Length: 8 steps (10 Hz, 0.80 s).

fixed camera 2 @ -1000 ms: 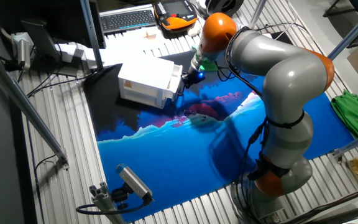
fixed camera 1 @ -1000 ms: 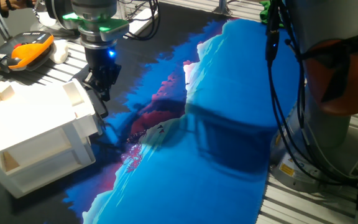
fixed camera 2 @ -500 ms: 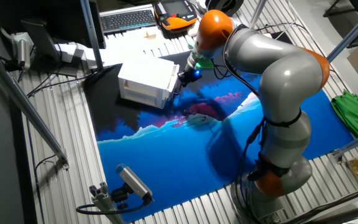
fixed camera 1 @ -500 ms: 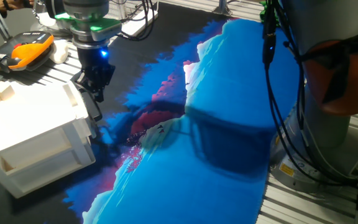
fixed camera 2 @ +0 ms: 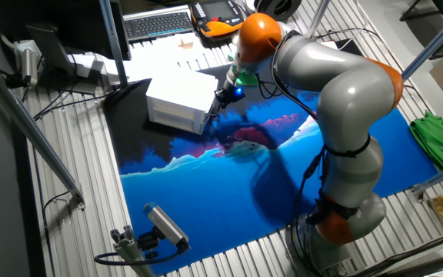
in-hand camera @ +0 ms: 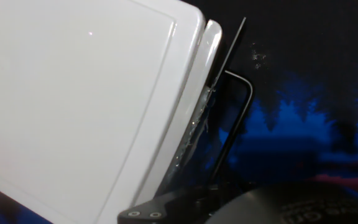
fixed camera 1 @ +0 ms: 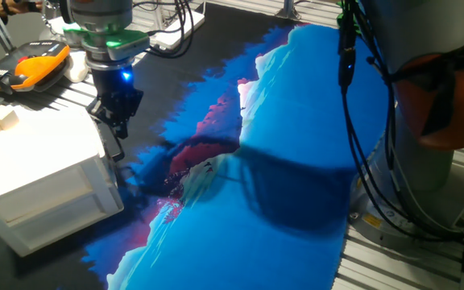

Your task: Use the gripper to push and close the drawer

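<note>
A blue-and-black printed mat (fixed camera 1: 296, 161) covers the ribbed metal table (fixed camera 2: 75, 208) in your workcell, with a keyboard (fixed camera 2: 158, 23) and an orange-and-black pendant (fixed camera 1: 26, 66) lying at the far edge. On the dark end of the mat stands the small white cabinet (fixed camera 1: 35, 173), and you can see its drawer (in-hand camera: 199, 93) pushed almost fully in: in the hand view only a thin slit separates the white drawer front from the cabinet's top panel, and the black bar handle (in-hand camera: 238, 118) stands out from the front over the dark mat. In one fixed view the closed, panelled side (fixed camera 1: 47, 211) shows beneath the cabinet's top. Your gripper (fixed camera 1: 115, 125) hangs at the drawer's front corner, its blue light (fixed camera 1: 123, 76) glowing under the green-lit ring (fixed camera 1: 107, 40), its black fingers pointing down right beside the handle; whether they actually touch it you cannot tell from these angles. The fingers are pressed together, and they read as one dark mass. In the other fixed view the grey-and-orange arm (fixed camera 2: 337, 85) arches from its base (fixed camera 2: 337, 223) across the mat to the cabinet, and a green cloth (fixed camera 2: 437, 138) lies off the mat's far side.
</note>
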Tool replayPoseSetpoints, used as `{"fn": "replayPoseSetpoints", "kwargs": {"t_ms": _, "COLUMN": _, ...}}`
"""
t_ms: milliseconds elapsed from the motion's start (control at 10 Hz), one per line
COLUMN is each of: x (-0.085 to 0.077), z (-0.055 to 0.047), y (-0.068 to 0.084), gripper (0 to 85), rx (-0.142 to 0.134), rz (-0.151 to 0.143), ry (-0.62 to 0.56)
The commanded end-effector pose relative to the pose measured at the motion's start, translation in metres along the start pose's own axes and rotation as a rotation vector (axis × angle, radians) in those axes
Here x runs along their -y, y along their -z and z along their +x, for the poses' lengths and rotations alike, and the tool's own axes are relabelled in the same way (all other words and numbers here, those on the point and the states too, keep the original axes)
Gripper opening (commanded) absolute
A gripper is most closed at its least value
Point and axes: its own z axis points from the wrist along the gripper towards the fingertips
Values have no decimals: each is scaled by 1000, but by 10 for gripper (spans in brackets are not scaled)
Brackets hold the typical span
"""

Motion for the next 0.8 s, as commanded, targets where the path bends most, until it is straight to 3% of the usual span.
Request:
{"fn": "replayPoseSetpoints", "kwargs": {"t_ms": 0, "x": -2, "z": -1, "y": 0, "gripper": 0, "rx": -1, "rz": 1, "ry": -3}}
{"fn": "replayPoseSetpoints", "kwargs": {"t_ms": 700, "x": -26, "z": 3, "y": 0, "gripper": 0, "rx": -5, "rz": 12, "ry": -37}}
